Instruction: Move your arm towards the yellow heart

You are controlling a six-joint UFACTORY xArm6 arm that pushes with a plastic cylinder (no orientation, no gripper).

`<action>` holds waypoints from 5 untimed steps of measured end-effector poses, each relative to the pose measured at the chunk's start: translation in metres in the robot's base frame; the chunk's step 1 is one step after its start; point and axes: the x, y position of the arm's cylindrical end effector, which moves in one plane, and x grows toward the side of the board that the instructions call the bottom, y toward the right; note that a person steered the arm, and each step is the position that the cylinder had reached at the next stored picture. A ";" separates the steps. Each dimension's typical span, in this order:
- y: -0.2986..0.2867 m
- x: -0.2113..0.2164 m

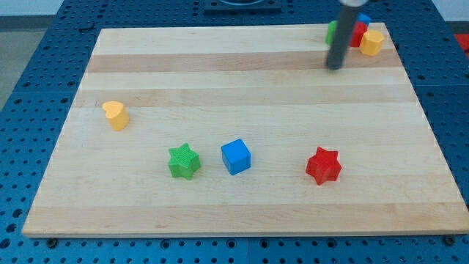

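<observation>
The yellow heart point(115, 114) stands near the board's left edge, at mid height in the view. My tip point(335, 67) is near the view's top right, far to the right of the heart and above it. A green star point(183, 161), a blue cube point(236, 156) and a red star point(323, 165) lie in a row across the lower middle of the board. My rod partly hides a cluster of blocks at the top right corner.
The top right cluster holds a yellow block point(371, 42), a red block point(357, 34), a blue block point(363, 20) and a green block point(331, 31). The wooden board point(242, 95) lies on a blue perforated table point(29, 88).
</observation>
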 end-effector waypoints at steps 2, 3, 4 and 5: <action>-0.187 0.088; -0.263 0.130; -0.337 0.154; -0.371 0.148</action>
